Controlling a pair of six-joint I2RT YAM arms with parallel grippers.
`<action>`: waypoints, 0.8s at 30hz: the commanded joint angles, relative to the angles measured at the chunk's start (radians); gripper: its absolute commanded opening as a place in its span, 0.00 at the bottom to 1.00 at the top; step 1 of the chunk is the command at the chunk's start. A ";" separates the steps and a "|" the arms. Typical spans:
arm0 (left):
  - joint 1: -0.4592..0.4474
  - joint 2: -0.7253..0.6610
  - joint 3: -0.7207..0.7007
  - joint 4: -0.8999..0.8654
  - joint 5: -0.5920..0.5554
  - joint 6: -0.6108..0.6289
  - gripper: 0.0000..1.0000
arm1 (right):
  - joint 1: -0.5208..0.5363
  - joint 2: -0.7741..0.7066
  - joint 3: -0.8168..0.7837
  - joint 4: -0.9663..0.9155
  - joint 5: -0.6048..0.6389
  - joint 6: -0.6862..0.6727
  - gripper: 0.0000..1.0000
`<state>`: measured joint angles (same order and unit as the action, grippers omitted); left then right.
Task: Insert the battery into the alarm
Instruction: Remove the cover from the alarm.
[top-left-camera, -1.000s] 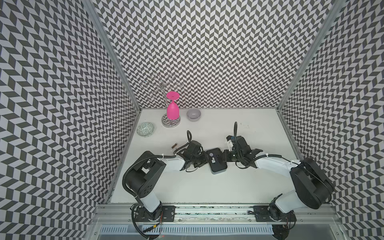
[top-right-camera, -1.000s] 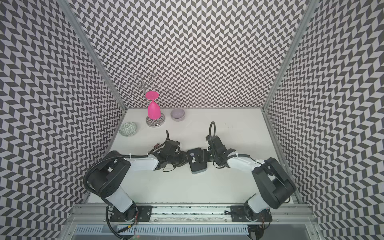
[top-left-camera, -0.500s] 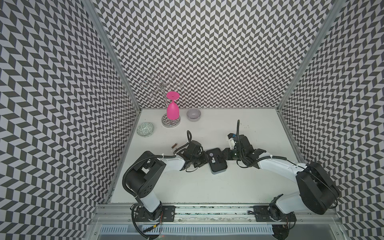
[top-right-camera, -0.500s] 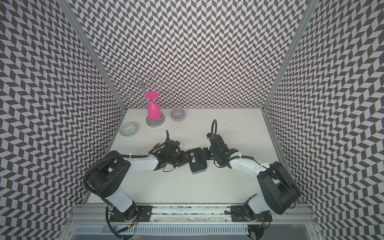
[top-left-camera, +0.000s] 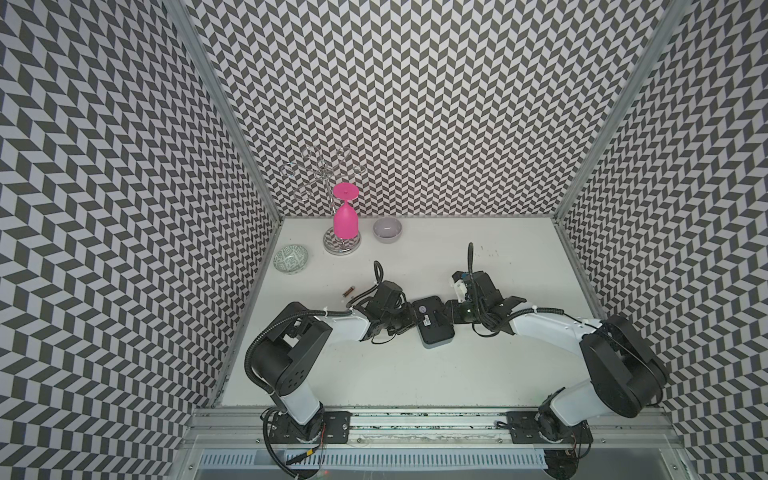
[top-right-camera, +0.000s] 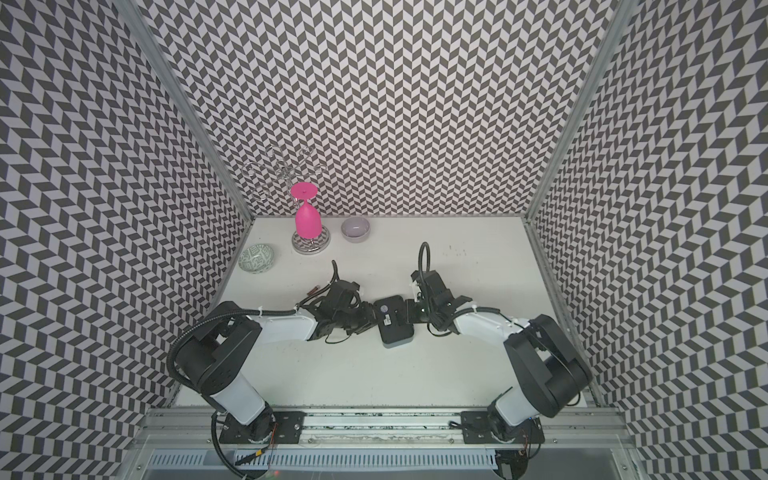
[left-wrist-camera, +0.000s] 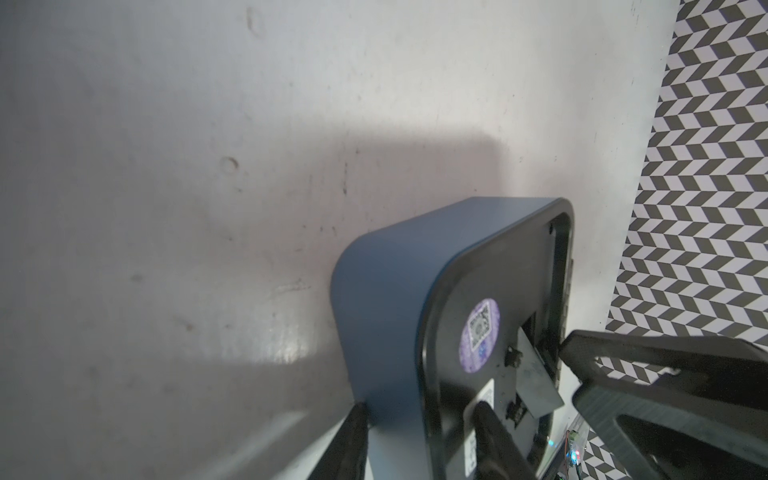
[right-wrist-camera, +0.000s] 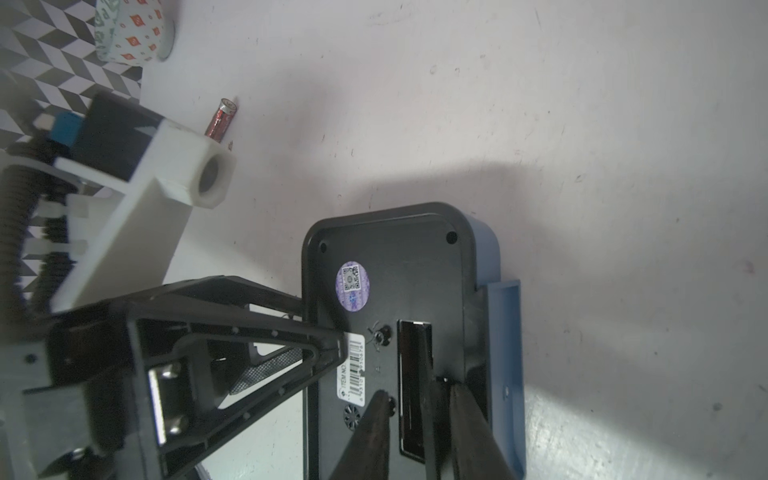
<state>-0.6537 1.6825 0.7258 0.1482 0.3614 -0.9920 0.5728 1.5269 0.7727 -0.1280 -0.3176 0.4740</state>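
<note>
The alarm (top-left-camera: 432, 328) (top-right-camera: 395, 328) lies face down mid-table, black back with its white label up, blue casing (left-wrist-camera: 386, 291) at the sides. My left gripper (top-left-camera: 410, 322) (left-wrist-camera: 419, 411) is shut on the alarm's left edge, one finger under the casing and one on the back. My right gripper (top-left-camera: 446, 320) (right-wrist-camera: 417, 399) is at the alarm's right edge, jaws a little apart over the open battery slot (right-wrist-camera: 411, 374). The slot's cover (left-wrist-camera: 534, 378) stands raised. The battery (top-left-camera: 348, 291) (right-wrist-camera: 220, 118), small and reddish, lies on the table behind my left gripper.
A patterned bowl (top-left-camera: 291, 259) sits by the left wall. A pink glass (top-left-camera: 345, 220) hangs upside down on a wire rack at the back, next to a grey bowl (top-left-camera: 387, 228). Patterned walls close in three sides of the table.
My right gripper's jaws have parted from shut over the alarm's back, and its arm has shifted slightly. The left gripper and the alarm have stayed put.
</note>
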 joint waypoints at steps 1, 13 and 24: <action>0.009 0.027 -0.011 -0.045 -0.022 0.012 0.42 | 0.006 0.006 -0.017 0.008 -0.022 -0.002 0.27; 0.009 0.024 -0.022 -0.038 -0.021 0.008 0.42 | 0.014 -0.028 -0.042 0.014 -0.031 0.039 0.27; 0.008 0.025 -0.025 -0.032 -0.015 0.006 0.42 | 0.023 0.010 -0.014 -0.021 0.044 0.023 0.26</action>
<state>-0.6518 1.6833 0.7258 0.1490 0.3645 -0.9916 0.5865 1.5223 0.7441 -0.1204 -0.3374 0.5148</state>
